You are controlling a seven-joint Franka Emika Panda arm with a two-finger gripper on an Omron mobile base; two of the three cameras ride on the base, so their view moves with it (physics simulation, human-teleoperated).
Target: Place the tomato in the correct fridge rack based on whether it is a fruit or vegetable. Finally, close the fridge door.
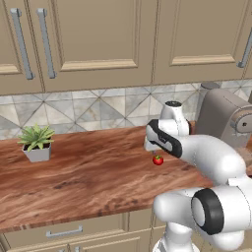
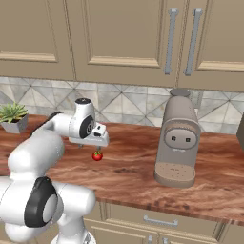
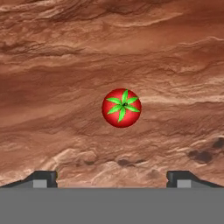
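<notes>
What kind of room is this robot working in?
It looks like a home kitchen: a wooden counter under beige wall cupboards, with a coffee machine and a tomato on it.

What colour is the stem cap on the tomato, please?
Bright green, star-shaped, atop the red tomato; clearest in the hand view.

- The tomato (image 3: pixel 121 107) sits stem-up on the brown wood-grain counter (image 3: pixel 52 65).
- The jaws stand wide apart, nothing between them, tomato beyond.
</notes>
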